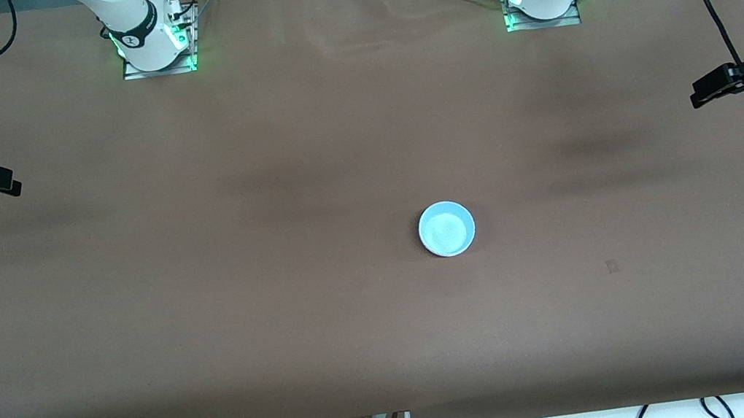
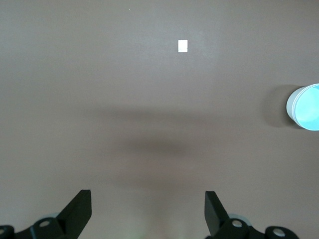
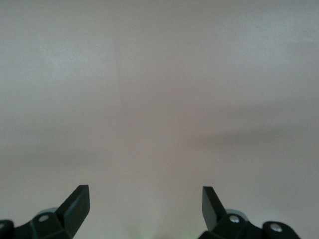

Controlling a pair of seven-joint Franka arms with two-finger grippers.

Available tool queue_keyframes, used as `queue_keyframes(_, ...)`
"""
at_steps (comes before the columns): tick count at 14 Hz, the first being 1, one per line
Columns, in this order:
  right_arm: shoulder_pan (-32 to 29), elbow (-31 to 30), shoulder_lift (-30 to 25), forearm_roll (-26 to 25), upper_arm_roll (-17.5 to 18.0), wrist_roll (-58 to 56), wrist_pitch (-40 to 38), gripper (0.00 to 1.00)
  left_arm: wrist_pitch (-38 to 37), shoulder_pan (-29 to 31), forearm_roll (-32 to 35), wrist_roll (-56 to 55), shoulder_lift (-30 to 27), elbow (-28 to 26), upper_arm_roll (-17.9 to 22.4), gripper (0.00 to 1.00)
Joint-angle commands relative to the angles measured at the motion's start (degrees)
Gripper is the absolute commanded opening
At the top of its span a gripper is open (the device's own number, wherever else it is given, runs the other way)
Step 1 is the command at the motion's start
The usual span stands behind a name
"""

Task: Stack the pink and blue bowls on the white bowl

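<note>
even light, soft shadows, hazy wrist views

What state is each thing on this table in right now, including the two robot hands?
Blue bowl: upright on top of a stack, white rim showing beneath it; nothing touches it.
Left hand: open, empty, over its end of the table.
Right hand: open, empty, over its end of the table.

Blue bowl (image 2: 305,106) cut by left wrist view edge; bowls beneath hidden.

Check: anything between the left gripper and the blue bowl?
Nothing: the front view shows only bare table between the open left gripper and blue bowl.
</note>
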Motion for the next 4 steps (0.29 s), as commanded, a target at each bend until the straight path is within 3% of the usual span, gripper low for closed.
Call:
queue_keyframes(1, -0.27, 1.19, 0.2, -0.67, 0.18, -0.23, -0.52, 1.0, -1.33, 0.32, -0.93, 0.53, 0.86, 1.87, 0.01, 1.0)
queue_keyframes(4, -0.18, 1.19, 0.2, -0.76, 0.18, -0.32, -0.52, 1.0, -1.33, 0.32, -0.93, 0.53, 0.78, 1.87, 0.01, 1.0)
